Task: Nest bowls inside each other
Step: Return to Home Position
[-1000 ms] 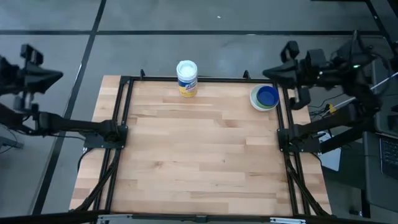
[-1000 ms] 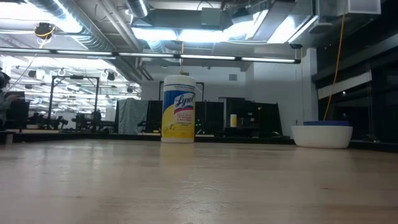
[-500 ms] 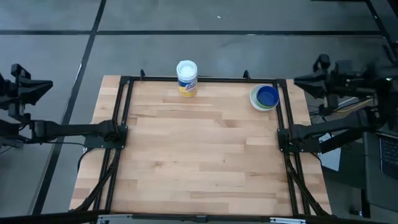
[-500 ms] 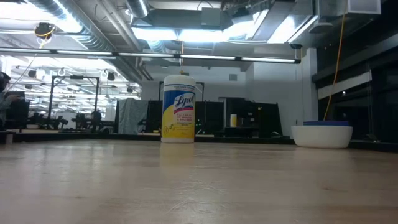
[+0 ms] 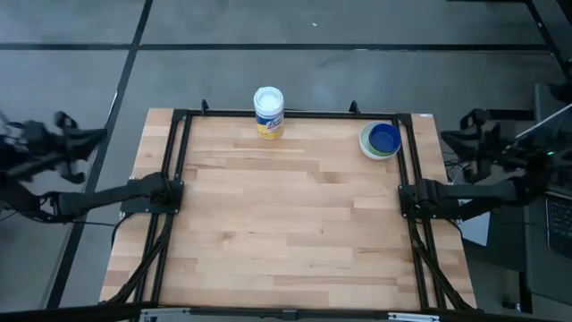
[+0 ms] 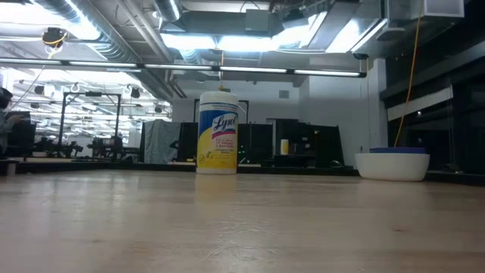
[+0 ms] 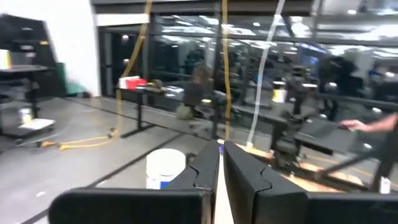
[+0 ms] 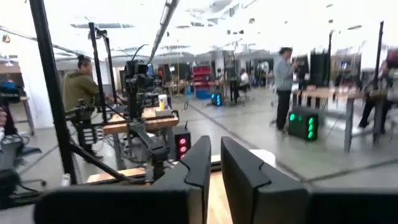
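1. Both arms have swung since a second ago. The right gripper (image 8: 215, 163), which then reached in at the table's far right edge near the bowls, now hangs off the right side, clear of the wood. The left gripper (image 7: 221, 163) sits off the left side and has drifted slightly nearer. Nothing on the table has shifted.
2. The light wooden table (image 5: 286, 224) carries two things. The nested stack of small round plastic bowls (image 5: 380, 140) stands in the far right corner, just inside the black frame rail. The white cylindrical canister with a yellow label (image 5: 268, 112) stands at the far edge, left of centre and well apart from the stack.
3. From above, the stack shows a dark blue bowl innermost, with a green sliver and the white outer rim around it. From table height only the white bowl's wall and a blue edge above it show. The red and teal bowls cannot be made out.
4. Each wrist view shows its own two dark fingers drawn almost together, with only a thin slit between them and nothing held.
5. The nesting looks finished, and the step in hand appears to be the retreat to rest.
6. What is left probably needs no grasp. Each arm should only fold back on its own side, keeping clear of the frame rails and the stack.
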Robot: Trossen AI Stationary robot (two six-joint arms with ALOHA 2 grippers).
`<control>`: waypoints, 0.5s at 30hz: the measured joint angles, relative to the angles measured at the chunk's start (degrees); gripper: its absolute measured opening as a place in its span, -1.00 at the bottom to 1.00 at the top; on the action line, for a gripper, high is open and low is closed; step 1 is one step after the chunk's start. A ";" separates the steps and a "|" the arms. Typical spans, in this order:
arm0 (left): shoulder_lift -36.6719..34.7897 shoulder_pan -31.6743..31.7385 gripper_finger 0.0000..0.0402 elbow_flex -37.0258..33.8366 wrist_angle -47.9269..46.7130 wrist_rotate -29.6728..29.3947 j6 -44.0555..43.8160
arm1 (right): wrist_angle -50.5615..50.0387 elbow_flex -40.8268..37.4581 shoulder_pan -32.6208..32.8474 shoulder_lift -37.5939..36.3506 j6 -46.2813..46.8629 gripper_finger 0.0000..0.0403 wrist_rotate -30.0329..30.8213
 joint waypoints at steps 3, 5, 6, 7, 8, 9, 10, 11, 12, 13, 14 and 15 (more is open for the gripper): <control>-4.15 0.06 -0.91 -10.34 6.35 3.99 1.17 | 3.97 -7.01 0.00 -4.35 -2.85 -0.74 -0.39; -6.70 0.06 -0.91 -16.99 11.98 5.78 1.98 | 7.81 -11.13 0.00 -6.59 -3.54 -0.69 -0.79; -7.88 0.06 -0.91 -20.16 14.82 6.58 2.62 | 10.09 -12.95 0.00 -7.45 -4.21 -0.67 -1.74; -9.16 0.06 -0.91 -23.24 18.06 7.61 3.20 | 12.24 -14.43 0.00 -7.97 -4.90 -0.65 -2.88; -10.34 0.05 -0.91 -26.41 21.53 8.58 3.79 | 13.87 -15.98 0.00 -8.47 -5.65 -0.62 -3.72; -11.41 0.07 -0.91 -29.42 24.90 9.46 4.43 | 14.60 -17.56 0.00 -8.80 -6.09 -0.60 -4.00; -12.41 0.23 -0.91 -32.41 28.25 10.55 4.86 | 15.58 -19.05 0.00 -8.80 -6.23 -0.59 -3.99; -13.16 0.32 -0.91 -35.32 31.38 11.29 4.95 | 16.24 -20.58 0.00 -8.75 -6.25 -0.57 -3.51; -13.82 0.34 -0.91 -37.98 33.93 11.96 4.94 | 17.21 -22.08 0.00 -8.79 -6.27 -0.56 -2.99; -14.46 0.32 -0.91 -40.40 35.86 12.57 4.94 | 19.11 -23.52 0.00 -8.76 -6.27 -0.54 -2.91; -15.03 0.32 -0.91 -42.71 37.70 13.23 4.93 | 21.11 -25.08 0.00 -8.73 -6.24 -0.53 -2.90; -15.18 0.32 -0.91 -44.81 39.53 13.86 4.69 | 22.41 -26.76 0.00 -8.70 -6.23 -0.51 -2.91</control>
